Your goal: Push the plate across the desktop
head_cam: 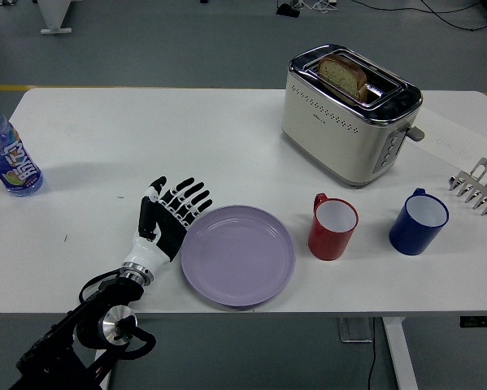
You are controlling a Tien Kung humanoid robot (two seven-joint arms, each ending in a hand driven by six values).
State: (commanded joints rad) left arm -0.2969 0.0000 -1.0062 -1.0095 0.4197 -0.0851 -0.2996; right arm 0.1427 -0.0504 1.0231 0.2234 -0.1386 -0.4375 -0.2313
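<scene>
Plainly, the main risk is the red mug (pixel 333 227): the purple plate (pixel 238 254), lying flat near the bench's (pixel 186 138) front edge, sits just left of it, and a further rightward shove could knock it. The left hand (pixel 171 216), fingers spread flat, presses the plate's left rim. Round, the plate has no long axis and points nowhere. It could also slip off the front edge.

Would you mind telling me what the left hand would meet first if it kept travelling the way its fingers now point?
The left hand points up and rightward past the purple plate's rim; beyond lies bare table, then probably the toaster.
</scene>
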